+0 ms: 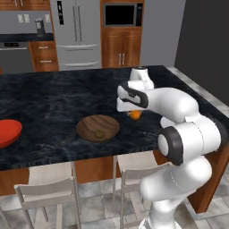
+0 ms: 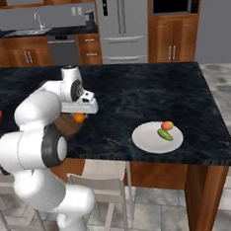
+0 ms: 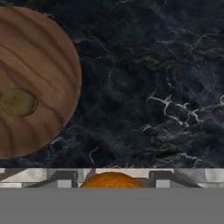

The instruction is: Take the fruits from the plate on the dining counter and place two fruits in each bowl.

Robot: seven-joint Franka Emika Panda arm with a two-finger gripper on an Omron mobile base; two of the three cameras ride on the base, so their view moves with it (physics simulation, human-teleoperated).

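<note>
Hand view: the gripper (image 3: 112,181) has its jaws pinched on the orange ball (image 3: 111,180), which sits between the two finger tips at the bottom centre of the frame, above the dining counter (image 3: 153,87). In the left base view the orange ball (image 1: 135,114) hangs under the hand just right of centre, beside the right rim of the wooden bowl (image 1: 98,128).

The wooden bowl holds the olive-brown round fruit (image 1: 99,133) near its middle; in the hand view that fruit (image 3: 17,103) lies at the left edge, inside the bowl (image 3: 39,65). The red bowl (image 1: 9,132) stands at the left edge of the left base view; what lies in it cannot be told.

In the right base view, lower right of centre, the plate (image 2: 148,140) carries the red-orange fruit (image 2: 167,126) and the green oblong fruit (image 2: 165,135), touching or nearly so. The green one's long axis runs from upper left to lower right in the frame.
</note>
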